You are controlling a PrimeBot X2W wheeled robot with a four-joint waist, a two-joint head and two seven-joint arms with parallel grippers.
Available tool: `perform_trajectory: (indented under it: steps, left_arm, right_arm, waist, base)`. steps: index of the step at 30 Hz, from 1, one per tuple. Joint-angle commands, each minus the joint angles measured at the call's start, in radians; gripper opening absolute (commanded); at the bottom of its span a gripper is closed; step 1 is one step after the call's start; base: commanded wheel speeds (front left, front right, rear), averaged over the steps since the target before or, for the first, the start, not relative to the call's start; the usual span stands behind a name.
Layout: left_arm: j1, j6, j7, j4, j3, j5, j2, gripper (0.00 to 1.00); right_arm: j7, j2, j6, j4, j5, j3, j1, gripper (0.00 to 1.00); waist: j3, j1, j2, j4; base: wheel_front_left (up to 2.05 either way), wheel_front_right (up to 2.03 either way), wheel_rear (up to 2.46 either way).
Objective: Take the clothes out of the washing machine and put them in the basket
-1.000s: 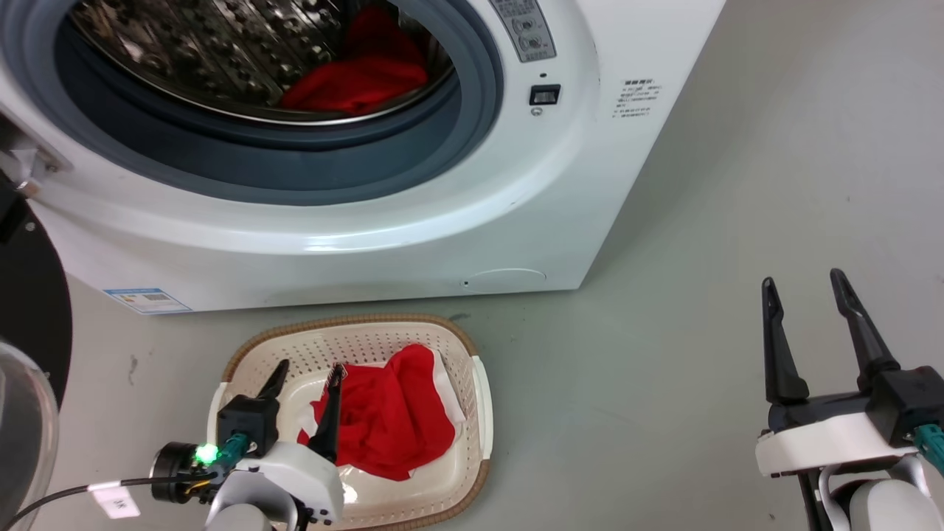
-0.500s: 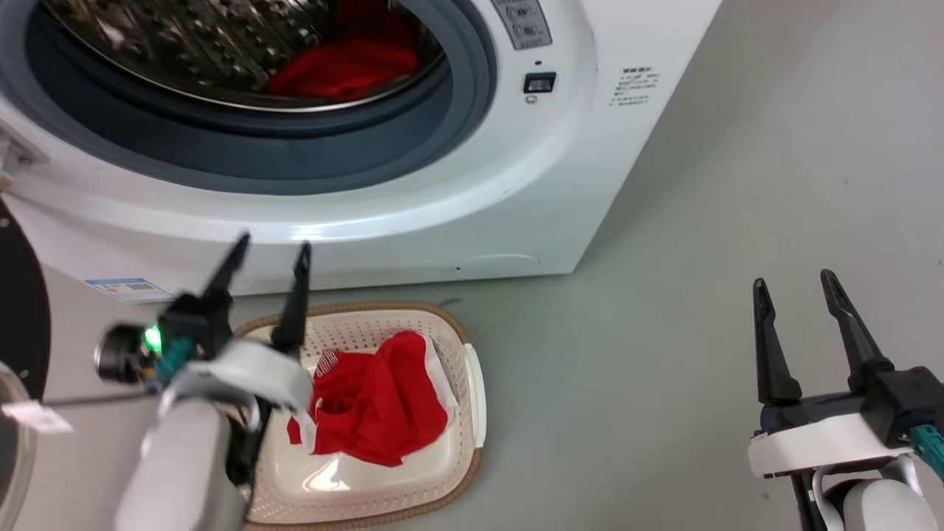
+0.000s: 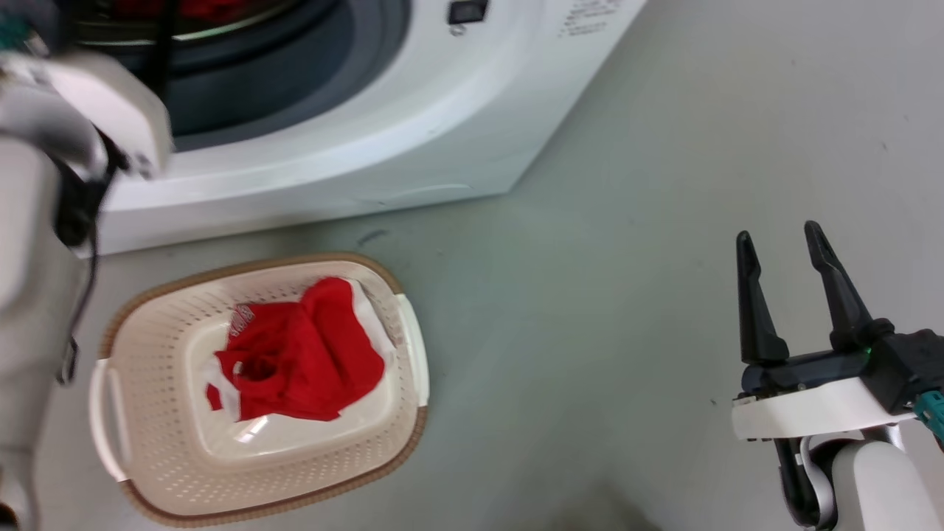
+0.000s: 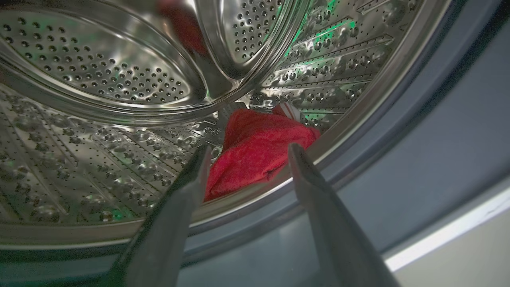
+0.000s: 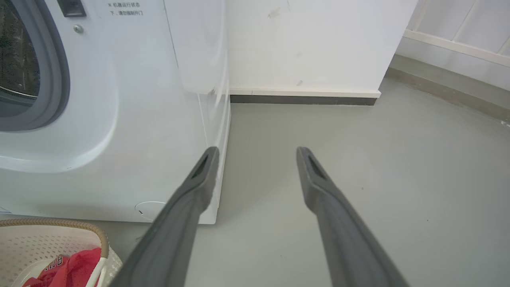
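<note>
One red and white garment of the clothes (image 3: 299, 354) lies in the cream basket (image 3: 147, 457) on the floor before the washing machine (image 3: 383, 125). More red clothes (image 4: 255, 147) lie low in the steel drum (image 4: 99, 75), near the rim. My left gripper (image 4: 249, 149) is open at the porthole, its fingers pointing at that cloth, with nothing between them. My left arm (image 3: 29, 258) rises along the left edge of the head view. My right gripper (image 3: 778, 240) hangs open and empty over the floor to the right. The basket (image 5: 59, 235) and its red clothes (image 5: 75, 267) also appear in the right wrist view.
The grey door seal (image 4: 438, 131) rings the drum opening. Bare grey floor (image 3: 590, 295) spreads right of the basket and machine. A white wall with a dark skirting (image 5: 303, 99) stands behind the machine (image 5: 119, 119).
My left arm has lifted from the basket up to the washer's porthole, leaving the red garment in the basket. The head view has swung, shifting the whole picture. The right gripper has sunk a little.
</note>
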Motion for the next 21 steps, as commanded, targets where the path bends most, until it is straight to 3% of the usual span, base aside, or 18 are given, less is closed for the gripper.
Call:
perform_trajectory:
  steps: [1,6,9,21]
  left_arm:
    - [-0.084,0.002,0.044,0.025,-0.031,-0.029,0.030,1.00]
    - [-0.290,0.001,0.175,0.126,-0.092,-0.123,0.102,1.00]
    - [-0.362,0.001,0.223,0.182,-0.101,-0.139,0.118,1.00]
    - [-0.635,0.016,0.505,0.420,-0.150,-0.114,0.166,1.00]
  right_arm:
    - [-0.002,0.001,-0.001,-0.007,0.016,0.015,-0.015,1.00]
    - [-0.002,0.001,-0.001,-0.027,0.044,0.086,-0.030,1.00]
    - [-0.002,0.001,-0.001,-0.037,0.056,0.105,-0.032,1.00]
    - [-0.002,0.001,-0.001,-0.118,0.068,0.187,-0.016,1.00]
  waist:
    - [0.084,-0.0002,0.0000,-0.073]
    - [0.150,-0.0002,0.0000,-0.141]
    - [0.170,-0.0002,0.0000,-0.169]
    - [0.266,-0.0002,0.0000,-0.281]
  base:
    - [0.00,0.00,0.00]
    - [0.00,0.00,0.00]
    - [0.00,0.00,0.00]
    - [0.00,0.00,0.00]
